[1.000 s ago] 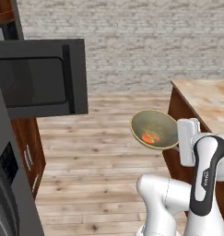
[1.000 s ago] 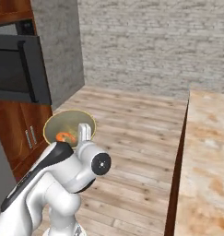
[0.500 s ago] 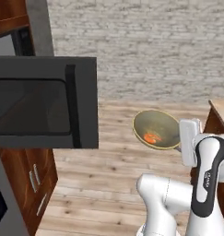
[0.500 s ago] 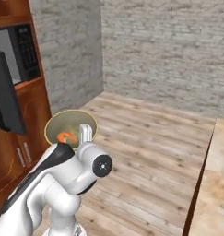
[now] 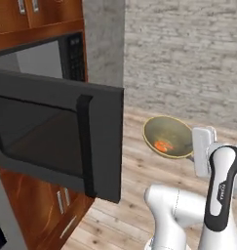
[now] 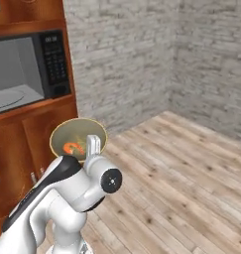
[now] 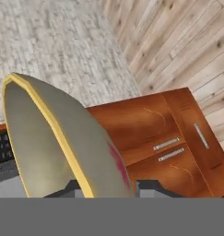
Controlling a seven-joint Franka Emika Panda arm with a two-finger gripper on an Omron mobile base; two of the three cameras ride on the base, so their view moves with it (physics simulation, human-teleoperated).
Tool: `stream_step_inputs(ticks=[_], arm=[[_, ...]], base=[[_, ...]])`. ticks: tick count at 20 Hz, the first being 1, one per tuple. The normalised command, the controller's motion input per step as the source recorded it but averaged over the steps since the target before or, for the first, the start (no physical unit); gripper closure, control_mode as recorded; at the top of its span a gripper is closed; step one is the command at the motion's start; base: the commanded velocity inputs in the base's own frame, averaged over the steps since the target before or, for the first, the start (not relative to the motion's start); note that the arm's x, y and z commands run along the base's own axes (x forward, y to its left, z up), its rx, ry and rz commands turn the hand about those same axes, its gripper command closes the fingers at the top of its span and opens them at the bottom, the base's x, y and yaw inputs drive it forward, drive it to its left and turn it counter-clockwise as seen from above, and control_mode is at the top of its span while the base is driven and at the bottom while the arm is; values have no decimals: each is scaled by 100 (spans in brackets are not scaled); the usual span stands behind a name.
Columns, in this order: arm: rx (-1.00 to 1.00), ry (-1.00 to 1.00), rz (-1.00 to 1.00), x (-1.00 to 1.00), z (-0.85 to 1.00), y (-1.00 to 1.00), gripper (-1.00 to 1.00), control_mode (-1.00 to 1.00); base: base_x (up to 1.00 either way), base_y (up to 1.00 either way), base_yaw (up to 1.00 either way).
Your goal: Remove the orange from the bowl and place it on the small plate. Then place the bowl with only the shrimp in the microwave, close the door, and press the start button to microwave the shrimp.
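My gripper (image 5: 192, 154) is shut on the rim of the grey bowl (image 5: 168, 136) with the yellow edge and holds it up in the air, tilted. The orange-pink shrimp (image 5: 162, 145) lies inside the bowl (image 6: 78, 140), and the shrimp (image 6: 72, 148) is alone in it. In the hand view the bowl (image 7: 49, 143) stands on edge between the tips of the gripper (image 7: 106, 190). The microwave (image 6: 28, 69) sits in a wooden cabinet to my left, with its dark door (image 5: 56, 134) swung wide open towards me. Its keypad (image 6: 55, 57) is to the right of the cavity. The orange and the small plate are out of view.
Wooden drawers with metal handles (image 7: 171, 150) lie under the microwave. The open door's edge (image 5: 115, 141) stands out into the room, close to the left of the bowl. A grey brick wall (image 6: 142, 54) rises behind, and wood flooring (image 6: 191, 168) stretches to the right.
The whole picture has shifted as the base moved: the microwave now looms larger and closer, and the counter has left the view. The bowl stays held the same way.
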Motion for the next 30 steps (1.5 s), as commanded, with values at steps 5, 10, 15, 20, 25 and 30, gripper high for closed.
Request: stream_step_inputs(ticks=[5, 10, 15, 20, 25, 30], arm=[[0, 0, 0, 0, 0, 0, 100, 100], [0, 0, 0, 0, 0, 0, 100, 100], [0, 0, 0, 0, 0, 0, 100, 100], [0, 0, 0, 0, 0, 0, 100, 100], [0, 0, 0, 0, 0, 0, 100, 100], [0, 0, 0, 0, 0, 0, 100, 100]], base=[[94, 2, 63], [45, 11, 63], [54, 3, 60], [65, 0, 68], [24, -21, 54], [30, -24, 33]])
